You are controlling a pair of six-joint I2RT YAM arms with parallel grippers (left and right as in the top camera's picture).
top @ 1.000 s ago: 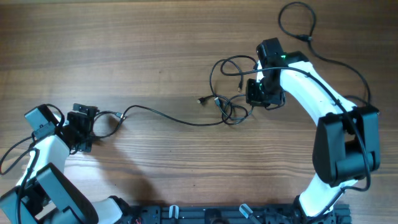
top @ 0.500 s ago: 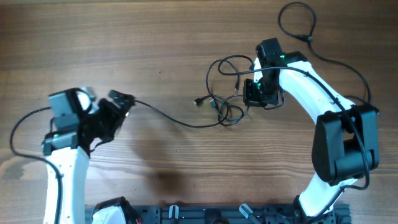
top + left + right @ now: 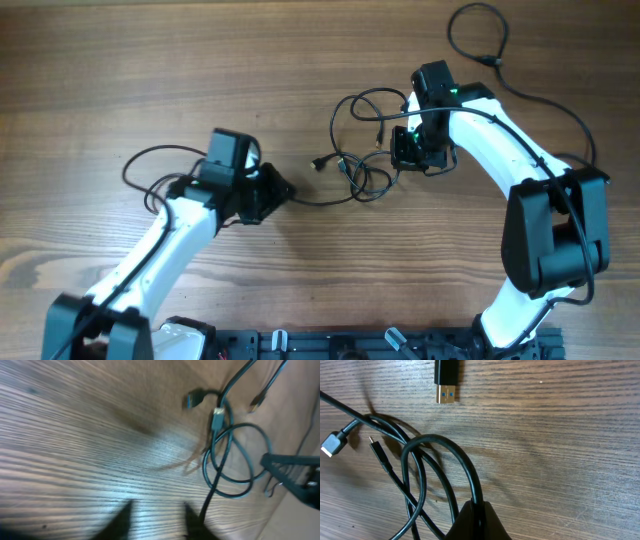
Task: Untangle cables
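I see the cables [image 3: 362, 175] bunched in loose loops on the worktop [image 3: 150, 80], right of centre, with one strand trailing left. My right hand [image 3: 403, 150] sits at the tangle's right edge. Its wrist view shows the fingers pressed together, pinching a black loop where it meets their tips. A USB plug [image 3: 446, 380] lies free on the wood beyond. My left hand [image 3: 278, 190] is at the trailing strand's left end. That wrist view is blurred, with bare wood between two dark fingertips [image 3: 125, 519], so I cannot tell whether the hand is gripping.
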